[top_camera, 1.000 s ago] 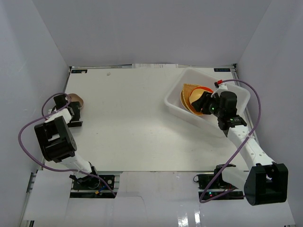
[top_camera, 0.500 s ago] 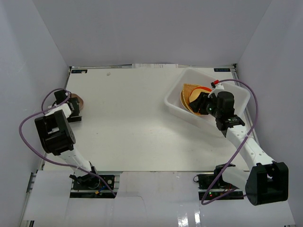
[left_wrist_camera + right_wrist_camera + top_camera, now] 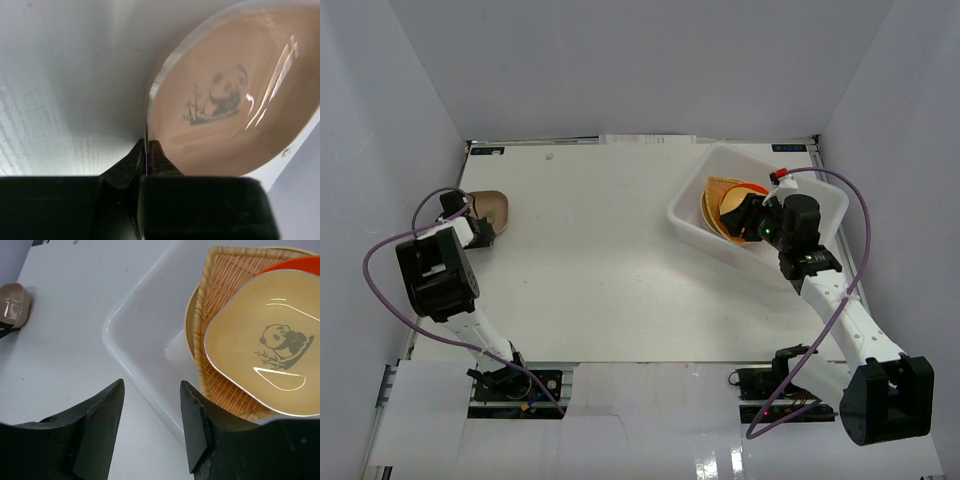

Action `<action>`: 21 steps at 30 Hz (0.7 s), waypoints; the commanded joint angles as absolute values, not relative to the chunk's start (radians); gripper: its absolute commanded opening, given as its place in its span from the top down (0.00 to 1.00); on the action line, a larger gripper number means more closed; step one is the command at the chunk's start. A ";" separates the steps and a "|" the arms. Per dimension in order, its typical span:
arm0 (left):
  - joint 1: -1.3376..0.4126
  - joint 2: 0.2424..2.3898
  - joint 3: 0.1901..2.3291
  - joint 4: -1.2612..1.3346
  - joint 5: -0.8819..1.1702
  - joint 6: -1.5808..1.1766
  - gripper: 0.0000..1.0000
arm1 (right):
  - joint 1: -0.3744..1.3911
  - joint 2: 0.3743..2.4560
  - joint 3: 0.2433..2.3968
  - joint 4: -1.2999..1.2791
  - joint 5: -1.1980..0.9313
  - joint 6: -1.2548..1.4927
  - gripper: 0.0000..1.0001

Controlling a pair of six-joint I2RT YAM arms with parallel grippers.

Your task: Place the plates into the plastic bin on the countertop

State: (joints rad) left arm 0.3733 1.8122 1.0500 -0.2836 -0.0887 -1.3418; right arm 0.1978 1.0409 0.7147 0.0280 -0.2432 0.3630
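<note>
Left wrist — left gripper [image 3: 147,148] pinching tan plate [image 3: 235,100] rim | right gripper [image 3: 151,392] agape

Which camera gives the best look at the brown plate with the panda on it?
The left wrist view: the brown plate fills the picture, panda clear, rim pinched in the left gripper. The top view shows it small near the left edge of the table; the right wrist view, only a tiny brown shape far off.

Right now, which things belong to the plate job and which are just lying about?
Job: brown plate, pinched by left gripper; plastic bin holding yellow plate, woven plate, red-orange plate; right gripper, open above.
Just there: purple cables, grey walls.
</note>
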 commanded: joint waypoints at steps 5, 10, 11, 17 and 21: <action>0.290 1.818 1.127 -0.275 -0.023 -1.142 1.00 | 0.204 1.000 0.750 0.058 -0.276 0.377 0.45; 0.085 1.731 1.182 -0.141 0.116 -0.976 1.00 | 0.204 0.943 0.814 0.023 -0.270 0.397 0.45; 0.048 1.711 1.198 -0.134 0.118 -0.959 1.00 | 0.204 0.936 0.853 0.009 -0.258 0.397 0.45; -0.323 1.560 1.307 -0.097 0.078 -0.835 1.00 | 0.204 0.849 0.983 -0.098 -0.184 0.387 0.63; -0.483 1.699 1.483 -0.172 0.097 -0.812 1.00 | 0.206 0.795 1.035 -0.124 -0.108 0.411 0.92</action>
